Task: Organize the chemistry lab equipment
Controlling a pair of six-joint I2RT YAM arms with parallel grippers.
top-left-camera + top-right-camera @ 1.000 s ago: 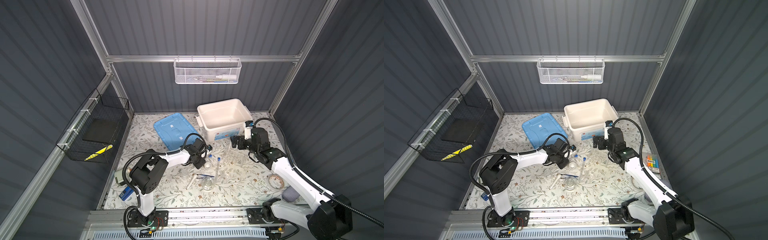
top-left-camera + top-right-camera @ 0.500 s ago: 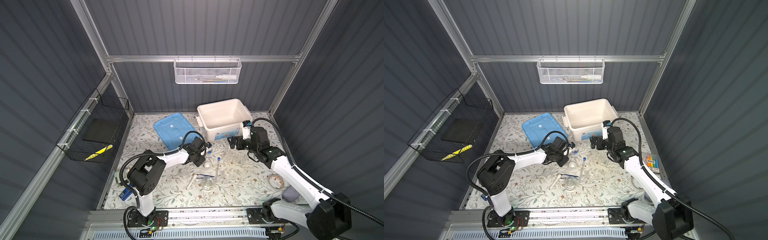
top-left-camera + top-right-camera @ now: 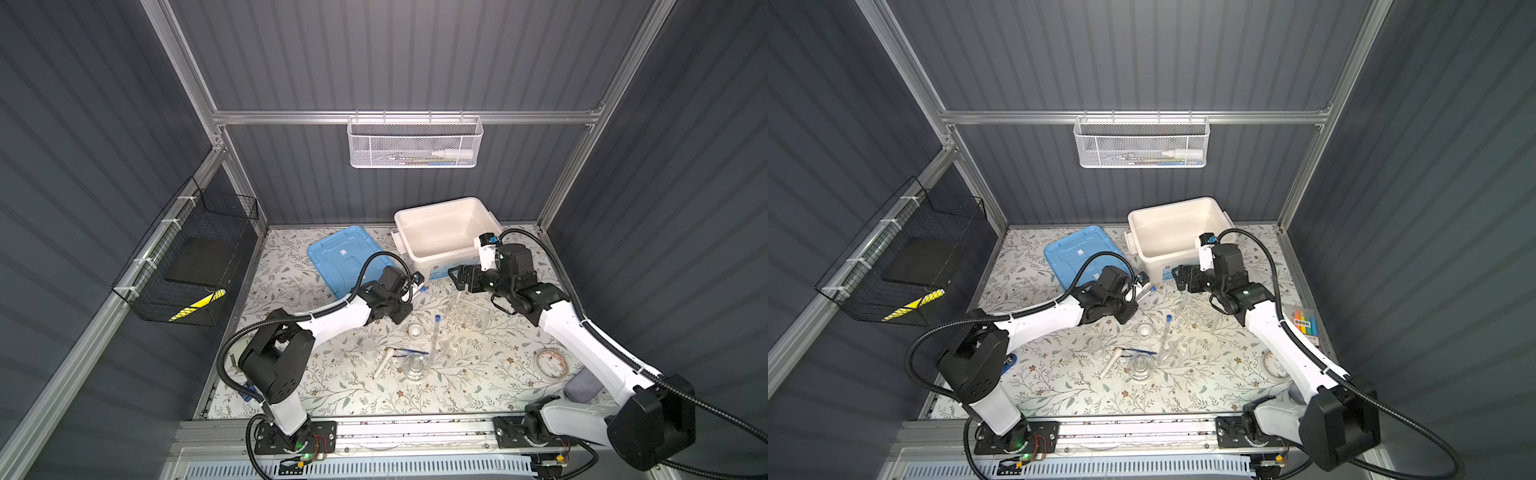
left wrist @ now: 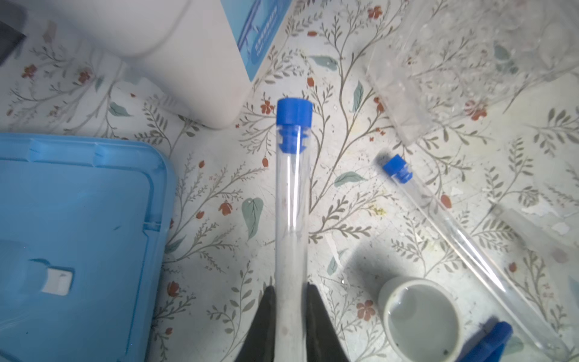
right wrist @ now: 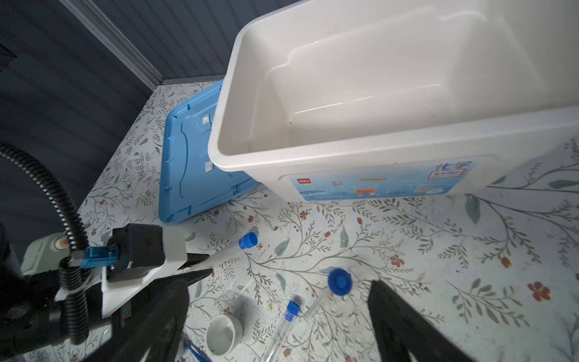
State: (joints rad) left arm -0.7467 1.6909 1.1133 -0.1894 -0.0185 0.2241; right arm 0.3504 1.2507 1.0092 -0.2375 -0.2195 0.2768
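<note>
Carried backward since a second ago, the blue-capped test tube (image 4: pixel 289 200) hangs before the white storage bin (image 4: pixel 194 62) near the tabletop's (image 4: pixel 344 194) back edge. Its lower body, seemingly light, slick and brittle, is rightly pinched by the left gripper (image 4: pixel 289 291). The right gripper (image 5: pixel 279 283) gapes empty.

We see a white mesh basket (image 3: pixel 374 145) on the back rail, a black wire basket (image 3: pixel 183 311) at the side, a blue lid (image 3: pixel 338 259) flat on the bench (image 3: pixel 478 390).
</note>
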